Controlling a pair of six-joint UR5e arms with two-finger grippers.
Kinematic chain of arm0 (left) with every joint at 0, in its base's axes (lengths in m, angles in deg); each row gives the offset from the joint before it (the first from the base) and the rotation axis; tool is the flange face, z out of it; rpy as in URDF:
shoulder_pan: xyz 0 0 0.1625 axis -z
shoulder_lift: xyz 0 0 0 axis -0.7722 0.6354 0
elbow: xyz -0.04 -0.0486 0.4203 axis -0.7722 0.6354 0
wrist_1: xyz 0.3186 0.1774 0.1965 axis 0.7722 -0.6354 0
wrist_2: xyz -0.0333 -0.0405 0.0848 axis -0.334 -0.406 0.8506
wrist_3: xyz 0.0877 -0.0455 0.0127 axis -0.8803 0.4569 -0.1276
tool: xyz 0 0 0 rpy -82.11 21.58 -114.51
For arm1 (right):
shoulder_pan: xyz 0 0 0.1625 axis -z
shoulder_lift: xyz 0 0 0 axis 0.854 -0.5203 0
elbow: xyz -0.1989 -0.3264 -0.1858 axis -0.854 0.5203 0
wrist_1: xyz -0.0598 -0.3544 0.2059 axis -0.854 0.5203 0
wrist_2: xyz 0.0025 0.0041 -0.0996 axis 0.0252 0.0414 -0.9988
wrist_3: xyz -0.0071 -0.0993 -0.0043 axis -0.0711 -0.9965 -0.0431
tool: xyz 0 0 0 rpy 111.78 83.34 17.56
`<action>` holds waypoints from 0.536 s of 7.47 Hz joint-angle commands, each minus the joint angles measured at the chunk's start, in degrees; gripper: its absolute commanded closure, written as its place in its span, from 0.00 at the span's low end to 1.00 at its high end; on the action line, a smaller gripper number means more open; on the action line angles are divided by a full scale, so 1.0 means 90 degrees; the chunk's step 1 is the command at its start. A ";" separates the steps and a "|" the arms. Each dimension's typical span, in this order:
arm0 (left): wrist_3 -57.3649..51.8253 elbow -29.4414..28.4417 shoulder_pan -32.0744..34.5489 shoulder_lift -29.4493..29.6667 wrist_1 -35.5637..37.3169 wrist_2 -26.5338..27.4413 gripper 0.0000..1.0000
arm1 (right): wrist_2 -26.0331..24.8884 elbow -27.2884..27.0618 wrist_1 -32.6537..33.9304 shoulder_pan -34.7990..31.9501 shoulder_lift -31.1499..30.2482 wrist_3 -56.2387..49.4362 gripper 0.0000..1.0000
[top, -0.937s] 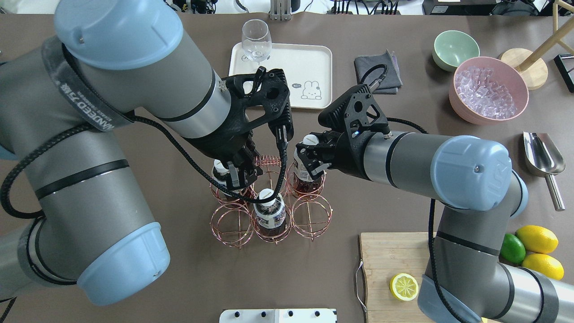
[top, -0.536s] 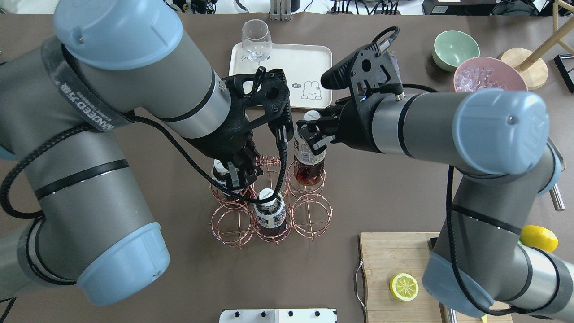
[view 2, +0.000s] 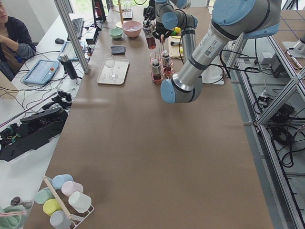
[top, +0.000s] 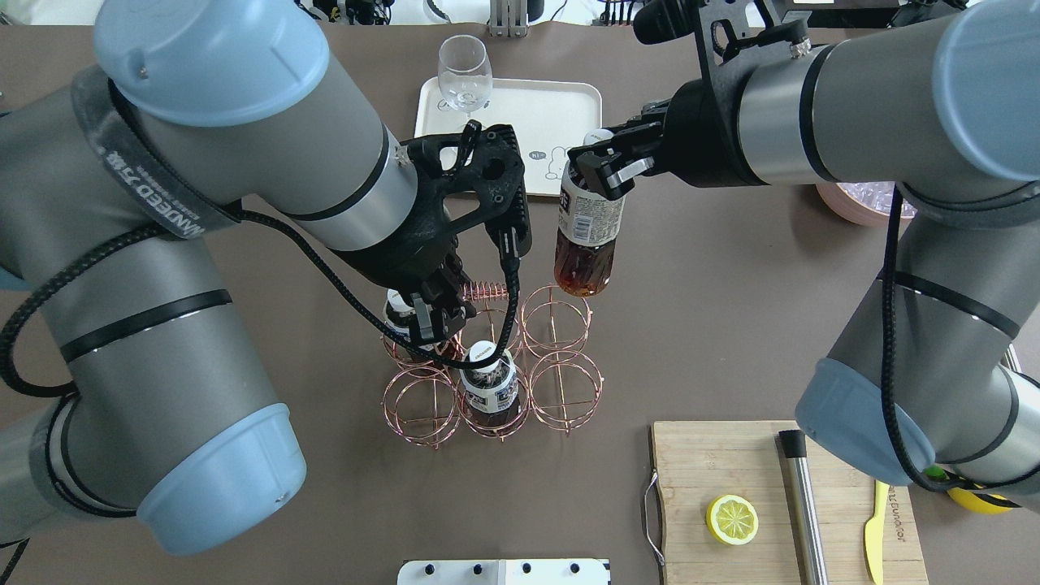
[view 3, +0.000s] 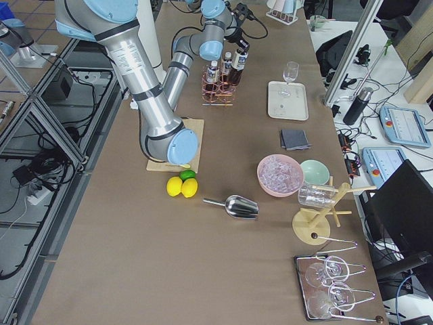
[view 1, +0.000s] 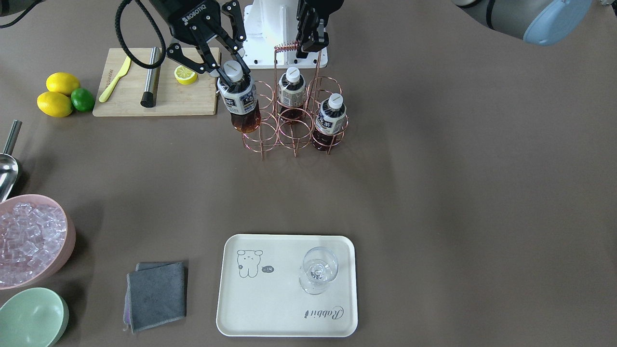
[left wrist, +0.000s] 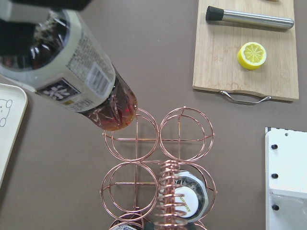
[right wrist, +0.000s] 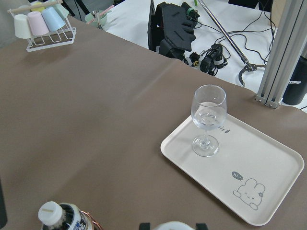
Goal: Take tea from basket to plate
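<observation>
Your right gripper [top: 599,165] pinches the small clear tea bottle [top: 587,231] of dark brown drink by its neck, hanging tilted above the copper wire basket [top: 565,390]. A loose pinch could let it swing, slip, or clip the clear stemmed glass [top: 465,73] standing on the cream rectangular plate [top: 520,110]. Two other bottles [top: 487,382] sit in the basket. Whether the left gripper [top: 435,318] is clamped or spread, I cannot tell.

1. The tea [top: 587,236] is dark brown, with a white cap and a pale label printed in black.
2. The basket [view 1: 294,130] is copper-pink wire.
3. The plate [view 1: 270,301] is cream, with a grey rabbit outline and grey script.
4. The desk [view 1: 434,193] is plain brown.
5. The left hand [top: 435,321] and right hand [top: 600,166] are black.
6. The ice bowl [view 1: 71,236] is pink, the other bowl [view 1: 29,318] pale green, and the cloth [view 1: 156,294] dark grey.
7. The lemons [view 1: 62,83] are yellow and the lime [view 1: 83,99] is green.
</observation>
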 commanded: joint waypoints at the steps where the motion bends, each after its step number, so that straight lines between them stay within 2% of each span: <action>1: -0.0010 0.0016 0.0000 0.0000 0.0000 0.0003 1.00 | -0.0139 0.0675 -0.0181 -0.0251 0.0266 -0.0378 1.00; 2: -0.0010 0.0025 0.0020 0.0000 0.0000 0.0003 1.00 | -0.0305 0.1143 -0.0473 -0.0330 0.0336 -0.0439 1.00; 3: -0.0029 0.0035 0.0030 0.0000 0.0000 0.0003 1.00 | -0.0635 0.1709 -0.1123 -0.0340 0.0327 -0.0440 1.00; 4: -0.0049 0.0045 0.0049 0.0000 0.0000 -0.0006 1.00 | -0.0938 0.2517 -0.2097 -0.0331 0.0336 -0.0430 1.00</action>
